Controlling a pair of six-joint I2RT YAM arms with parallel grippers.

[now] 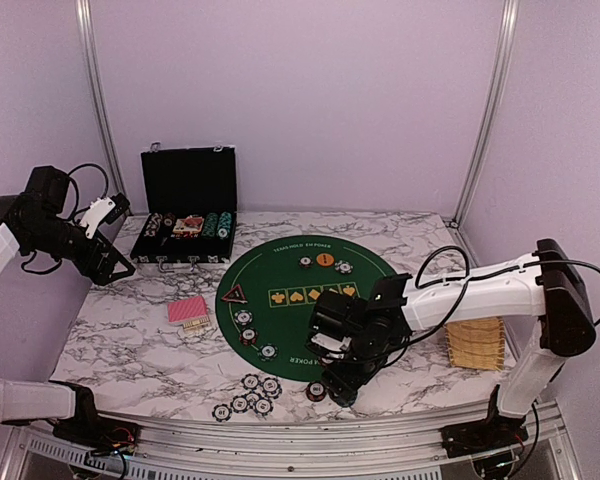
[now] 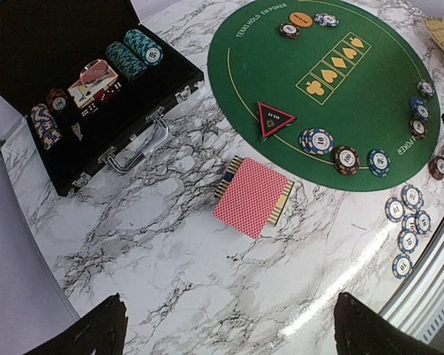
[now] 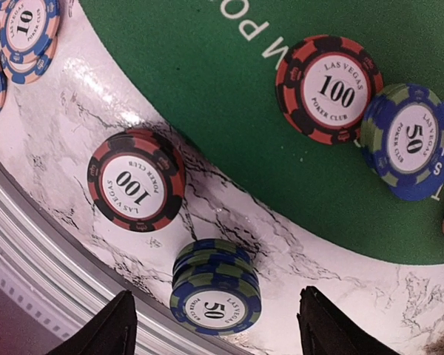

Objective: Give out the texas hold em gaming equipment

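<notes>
The right gripper [image 3: 220, 327] holds its two dark fingers [image 3: 118, 329] apart, one on each side of a short stack of blue 50 chips [image 3: 216, 292]. A gap shows on both sides, so nothing is clamped. The stack stands on the marble table [image 3: 81, 126] just off the green mat [image 3: 207, 89], near a red 100 stack [image 3: 135, 190]. Whether this stack is being left or taken, I judge the same care applies: keep the fingers centred, travel straight up or down, and stay clear of the red neighbour so neither topples. Far off, the left gripper [image 2: 229, 333] hangs wide apart and empty. The red-backed cards [image 2: 251, 196] lie beside the mat, and more chips sit in the black case [image 2: 29, 29].
</notes>
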